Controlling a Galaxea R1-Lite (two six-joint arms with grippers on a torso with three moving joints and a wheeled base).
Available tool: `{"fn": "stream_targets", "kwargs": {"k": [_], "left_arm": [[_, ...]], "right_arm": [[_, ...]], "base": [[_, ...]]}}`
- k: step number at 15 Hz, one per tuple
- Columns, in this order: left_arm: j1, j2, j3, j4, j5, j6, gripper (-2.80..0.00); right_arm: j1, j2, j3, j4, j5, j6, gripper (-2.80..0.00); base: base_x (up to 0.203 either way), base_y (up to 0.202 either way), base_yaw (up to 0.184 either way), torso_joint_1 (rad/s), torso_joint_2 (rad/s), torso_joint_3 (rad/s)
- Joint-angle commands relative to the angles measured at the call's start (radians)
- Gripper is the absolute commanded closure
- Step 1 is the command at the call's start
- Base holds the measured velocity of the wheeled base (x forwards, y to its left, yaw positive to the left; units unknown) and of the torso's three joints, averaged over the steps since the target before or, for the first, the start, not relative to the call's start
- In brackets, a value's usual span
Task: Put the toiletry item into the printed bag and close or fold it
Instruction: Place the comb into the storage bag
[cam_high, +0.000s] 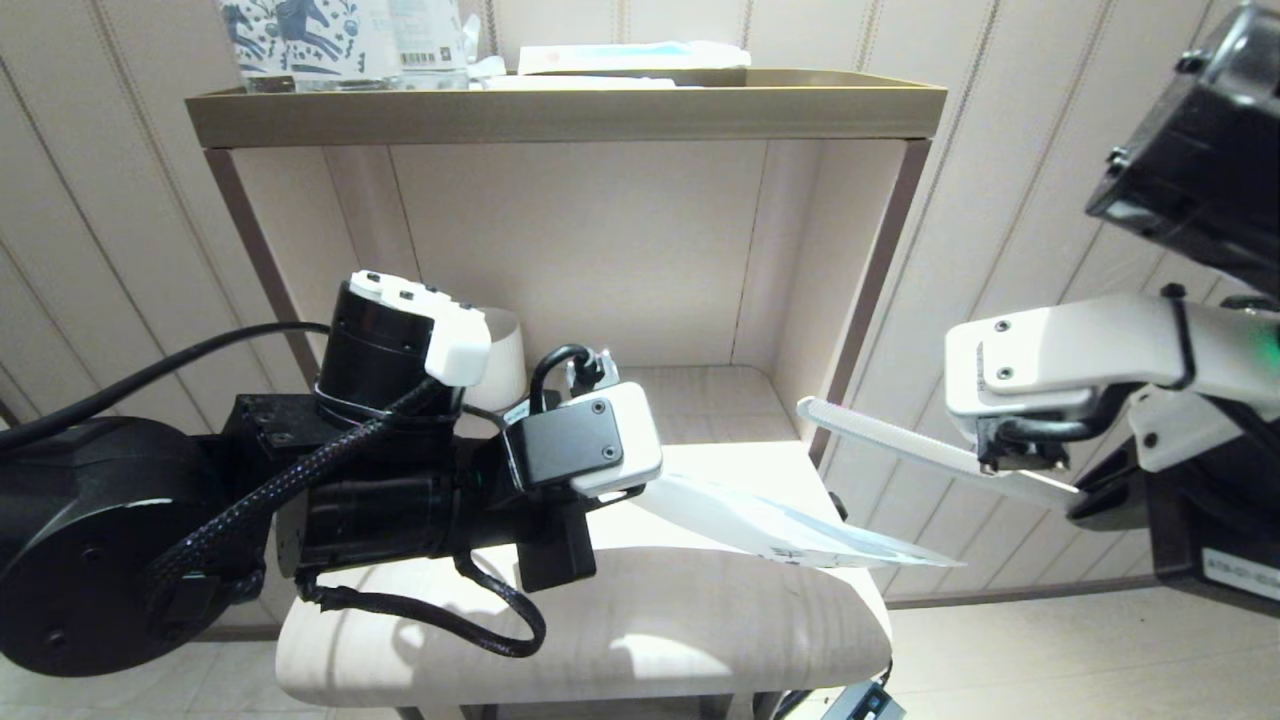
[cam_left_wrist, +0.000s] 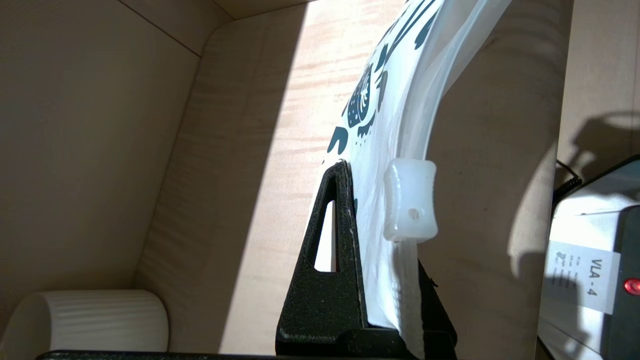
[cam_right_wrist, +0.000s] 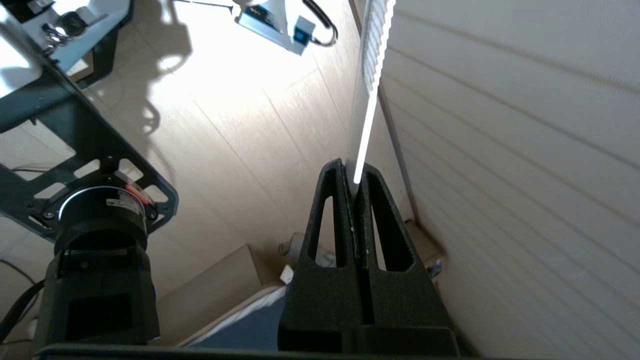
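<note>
Both pairs of jaws are pressed together, each on a thing. By the left gripper (cam_left_wrist: 372, 200) the printed bag (cam_left_wrist: 395, 100) is clamped at one end; in the left wrist view one black finger (cam_left_wrist: 332, 260) is seen flat against the white pouch, and the dark blue leaf print is seen further along it. A small translucent slider (cam_left_wrist: 410, 207) is placed on the edge of the bag, just beside the finger. In the head view the bag (cam_high: 760, 525) is held out from the left gripper (cam_high: 640, 490) toward the lower middle of the frame, over the front part of the low shelf (cam_high: 620, 620).

By the right gripper (cam_right_wrist: 356, 185) the toiletry item (cam_right_wrist: 372, 75) is clamped at one end, between the two black fingers (cam_right_wrist: 330, 235). In the head view the cream-white stick (cam_high: 880, 435) is seen right of centre, pointed toward the left, well apart from the bag and higher than it. The right gripper (cam_high: 1015, 465) is found at the right of the frame, outside the shelf unit.

A white ribbed cup (cam_left_wrist: 95, 320) is standing at the back corner of the shelf. On the top tray (cam_high: 560, 110), in the upper part of the frame, blue-printed white packs (cam_high: 300, 35) are kept.
</note>
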Motion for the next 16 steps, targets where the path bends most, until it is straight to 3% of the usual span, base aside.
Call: {"fn": "stream_targets", "kwargs": {"k": [1,3,8,12,16], "left_arm": [[0.000,0.016,-0.008,-0.004,-0.003,0.004,0.00],[0.001,0.016,-0.008,-0.008,-0.003,0.000,0.00],[0.021,0.023,-0.023,-0.013,-0.007,-0.049,0.00],[0.032,0.041,-0.035,-0.013,-0.012,-0.051,0.00],[0.032,0.042,-0.037,-0.013,-0.010,-0.051,0.00]], "right_arm": [[0.043,-0.027,0.006,0.047,0.001,0.011,0.00],[0.074,-0.033,0.008,0.047,0.004,0.072,0.00],[0.074,-0.076,0.062,0.047,0.059,0.081,0.00],[0.072,-0.129,0.164,0.047,0.070,0.082,0.00],[0.063,-0.093,0.177,0.047,0.067,0.079,0.00]], "base": [[0.000,0.000,0.000,0.000,0.00,0.000],[0.000,0.000,0.000,0.000,0.00,0.000],[0.000,0.000,0.000,0.000,0.00,0.000],[0.000,0.000,0.000,0.000,0.00,0.000],[0.000,0.000,0.000,0.000,0.00,0.000]]}}
